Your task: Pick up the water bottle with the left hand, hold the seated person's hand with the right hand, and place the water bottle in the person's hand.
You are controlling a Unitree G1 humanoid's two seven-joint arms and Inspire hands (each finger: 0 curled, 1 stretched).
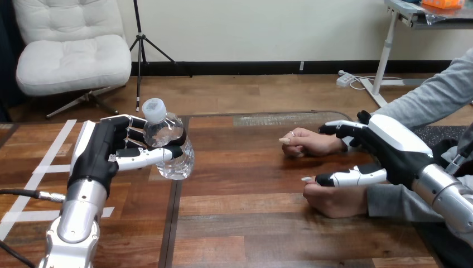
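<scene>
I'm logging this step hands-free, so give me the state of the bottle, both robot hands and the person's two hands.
water bottle: cap on, held in the left hand.
left hand: fingers curled round the water bottle.
person's upper hand: loosely curled, nothing seen in it.
right hand: open, fingers and thumb either side of the person's upper hand at its wrist, not closed.
person's lower hand: curled, beneath the right hand's thumb.

Wooden table (251, 223), white tape strips (56, 145)
</scene>
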